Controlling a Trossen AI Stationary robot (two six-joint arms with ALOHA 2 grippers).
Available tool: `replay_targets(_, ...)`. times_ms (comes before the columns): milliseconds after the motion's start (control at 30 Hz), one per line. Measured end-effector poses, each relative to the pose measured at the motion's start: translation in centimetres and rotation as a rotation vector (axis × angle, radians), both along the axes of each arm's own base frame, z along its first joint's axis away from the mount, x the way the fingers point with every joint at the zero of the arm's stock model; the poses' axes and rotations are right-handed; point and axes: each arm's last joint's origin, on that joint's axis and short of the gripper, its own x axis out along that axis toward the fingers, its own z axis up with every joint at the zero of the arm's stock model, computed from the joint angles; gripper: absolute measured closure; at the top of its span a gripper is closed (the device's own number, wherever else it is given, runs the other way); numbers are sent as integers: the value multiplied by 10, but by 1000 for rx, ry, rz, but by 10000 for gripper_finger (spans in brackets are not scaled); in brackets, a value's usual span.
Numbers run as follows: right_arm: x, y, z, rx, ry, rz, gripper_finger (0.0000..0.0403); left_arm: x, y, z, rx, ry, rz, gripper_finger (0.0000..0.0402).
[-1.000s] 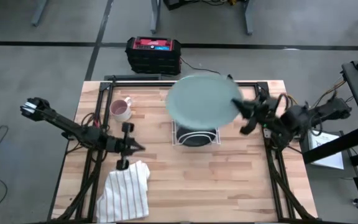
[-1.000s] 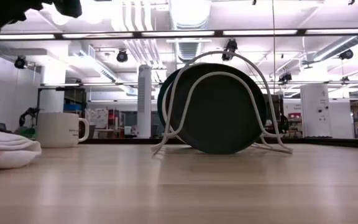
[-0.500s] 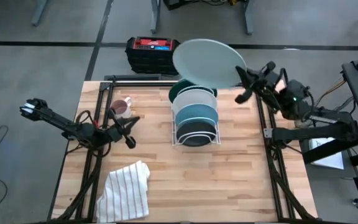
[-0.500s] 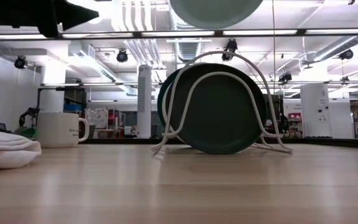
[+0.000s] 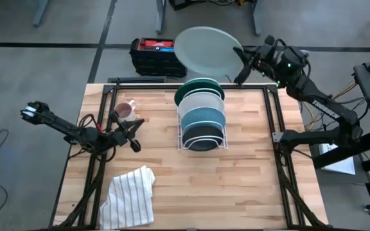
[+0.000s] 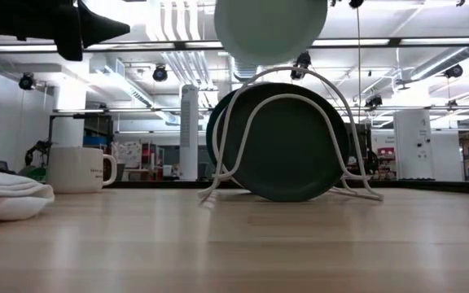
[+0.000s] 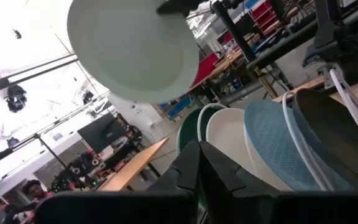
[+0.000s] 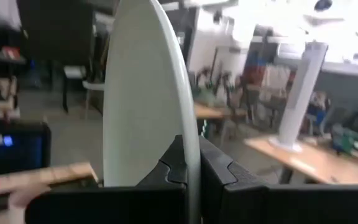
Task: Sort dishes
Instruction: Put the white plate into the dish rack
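Observation:
My right gripper (image 5: pixel 238 64) is shut on a large pale blue-green plate (image 5: pixel 205 51), held in the air past the table's far edge, behind the white wire rack (image 5: pixel 201 146). In the low view the plate (image 6: pixel 269 31) hangs above the rack (image 6: pixel 287 134). Standing on edge in the rack are a dark green plate (image 5: pixel 200 84), a pale plate (image 5: pixel 201 101), a teal plate (image 5: pixel 201 119) and a blackish plate (image 5: pixel 201 139). My left gripper (image 5: pixel 137 131) is shut and hovers left of the rack, pointing at it (image 7: pixel 199 163). My right gripper pinches the pale plate's rim (image 8: pixel 185 124) between its two fingers, on the edge nearest the table's right side (image 5: pixel 234 59). The fingers come at it from the right, roughly level. The plate is lifted clear and tilted, touching nothing else.
A white mug (image 5: pixel 124 110) stands near the table's far left. A white striped cloth (image 5: pixel 132 196) lies at the near left. A red and black box (image 5: pixel 158 52) sits on the floor beyond the far edge. Bare wood lies near and right of the rack.
My right gripper has carried the pale plate from over the rack toward the table's far edge, and the plate has tipped from nearly flat to more on edge. In the low view it has come down into sight. My left gripper has turned toward the rack and moved slightly toward the far edge.

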Motion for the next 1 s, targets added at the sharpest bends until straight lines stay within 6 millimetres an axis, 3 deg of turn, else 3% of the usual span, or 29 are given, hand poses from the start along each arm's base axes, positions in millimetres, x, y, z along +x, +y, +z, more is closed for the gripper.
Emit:
replay_targets(200, 3, -29, 9, -7, 52, -73, 403, -1, 1, 3, 21, -6, 16, 402)
replay_targets(500, 11, -56, -13, 117, 148, -23, 403, -3, 2, 24, 128, 0, 86, 401)
replay_targets(733, 10, -62, -24, 169, 208, 17, 403, -4, 4, 47, 156, 25, 196, 401)
replay_targets(1000, 14, -66, -32, 162, 276, 37, 403, -5, 5, 52, 159, 56, 255, 401)
